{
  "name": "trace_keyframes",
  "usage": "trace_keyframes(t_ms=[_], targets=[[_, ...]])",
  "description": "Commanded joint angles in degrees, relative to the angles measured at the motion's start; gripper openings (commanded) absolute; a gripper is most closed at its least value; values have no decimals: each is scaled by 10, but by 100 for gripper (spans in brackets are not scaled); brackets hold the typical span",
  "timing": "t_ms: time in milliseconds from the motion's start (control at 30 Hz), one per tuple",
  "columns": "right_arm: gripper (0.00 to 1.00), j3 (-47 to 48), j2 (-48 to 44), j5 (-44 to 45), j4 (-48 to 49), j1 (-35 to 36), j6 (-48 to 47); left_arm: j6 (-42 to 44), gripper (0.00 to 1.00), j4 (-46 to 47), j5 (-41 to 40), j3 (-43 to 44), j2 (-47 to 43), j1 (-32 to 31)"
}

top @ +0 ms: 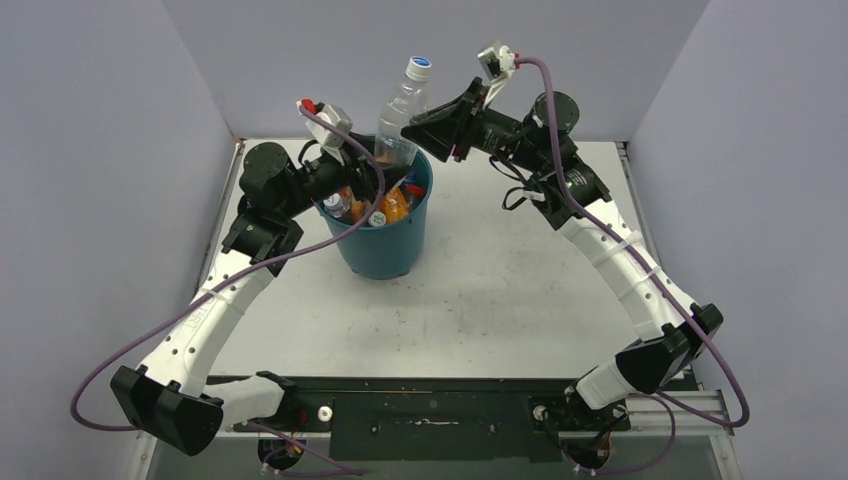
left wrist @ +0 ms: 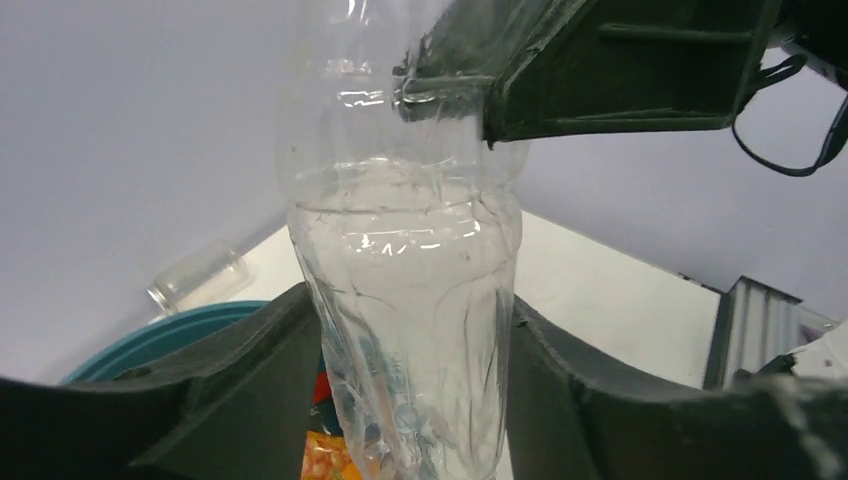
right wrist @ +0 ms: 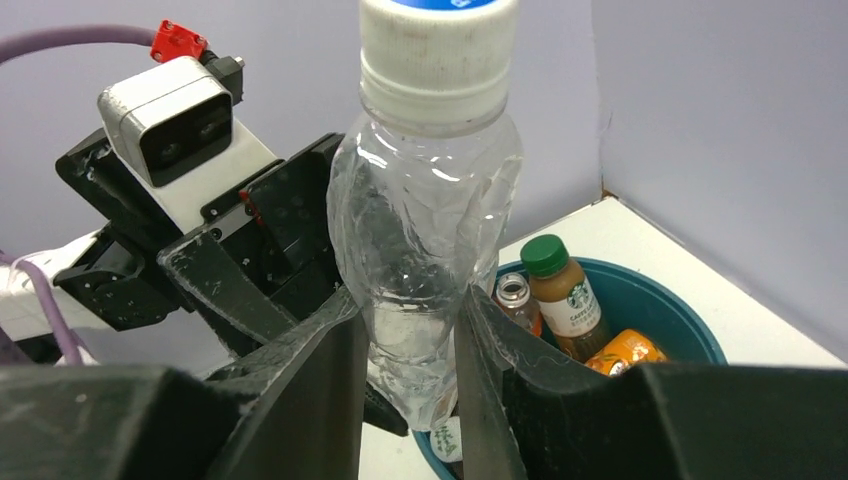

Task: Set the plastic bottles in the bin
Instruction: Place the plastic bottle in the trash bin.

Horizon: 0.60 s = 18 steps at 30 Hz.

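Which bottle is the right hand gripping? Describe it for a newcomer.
Find the teal bin on the white table. Rising from its mouth, pinched in the right hand, is the clear crumpled bottle. It alone towers over the small bottles inside and has a white cap with blue top.

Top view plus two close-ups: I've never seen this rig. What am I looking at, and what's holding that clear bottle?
A left arm and a right arm are bolted at the table's near edge. The top view looks down from behind them; each close-up comes from a camera on one wrist. On the table stands a teal bin with small bottles inside. The right gripper pinches the clear bottle around its middle, upright over the bin. The left gripper clasps the same bottle lower down, fingers against both sides.
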Motion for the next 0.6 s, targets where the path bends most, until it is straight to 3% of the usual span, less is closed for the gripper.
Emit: trace_keyframes(t_ms=[0,100,167,200,267,367,467,567], targets=[[12,-8,-15,-19,27,1,16,-8,41,29,-10,47,17,-3],[59,-13,-20,5,12,0,12,-14,21,39,-22,44,16,-4],[87,-10,-25,40,-8,-3,9,-17,2,39,-47,40,14,-4],[97,-8,-27,52,-16,-7,10,-20,0,35,-65,40,13,-4],[90,-9,-37,86,-27,-17,14,-20,0,15,-105,44,12,-3],[90,-41,-70,166,-25,-33,16,-24,0,-42,-181,65,11,-1],[90,-132,-137,271,34,-34,7,-41,0,-97,-241,77,14,1],[90,-239,-214,350,116,-35,-1,-35,0,-77,-272,61,14,2]])
